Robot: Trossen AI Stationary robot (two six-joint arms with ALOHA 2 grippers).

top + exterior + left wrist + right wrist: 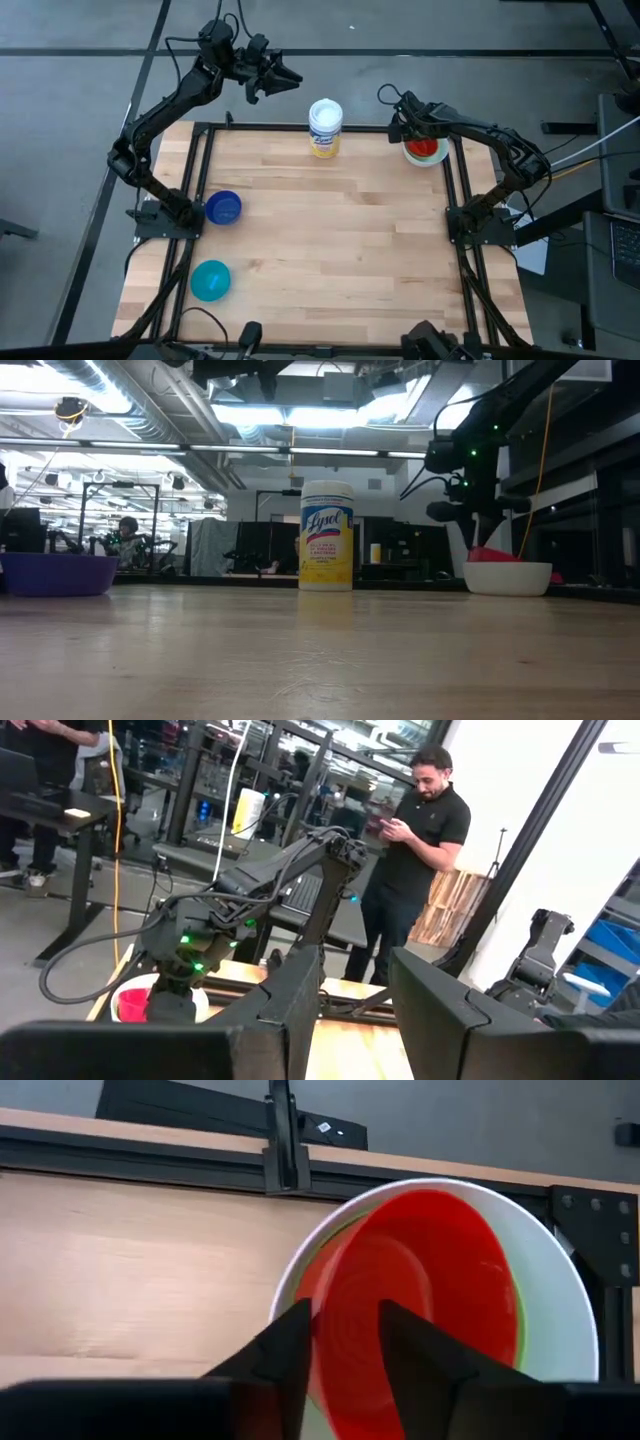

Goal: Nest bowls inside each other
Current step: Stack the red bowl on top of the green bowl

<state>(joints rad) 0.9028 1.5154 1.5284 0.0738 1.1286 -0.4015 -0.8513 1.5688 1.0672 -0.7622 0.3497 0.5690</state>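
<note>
Now the red bowl sits nested in the white bowl, right pincer parted, holding nothing.

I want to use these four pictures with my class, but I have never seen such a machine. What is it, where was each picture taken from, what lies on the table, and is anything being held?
It is a robot with two dark arms at a wooden table, each ending in a two-finger gripper. One picture looks straight down, one looks level across the tabletop, and two come from cameras on the wrists.

On the table stand a wipes tub, a dark blue bowl and a teal bowl. At the far right corner a red bowl sits in a green bowl inside a white bowl.

The right gripper hangs just above the red bowl, fingers open, one on each side of its rim; it holds nothing. The left gripper waits beyond the table's far edge, open and empty. A person stands in the room behind.
</note>
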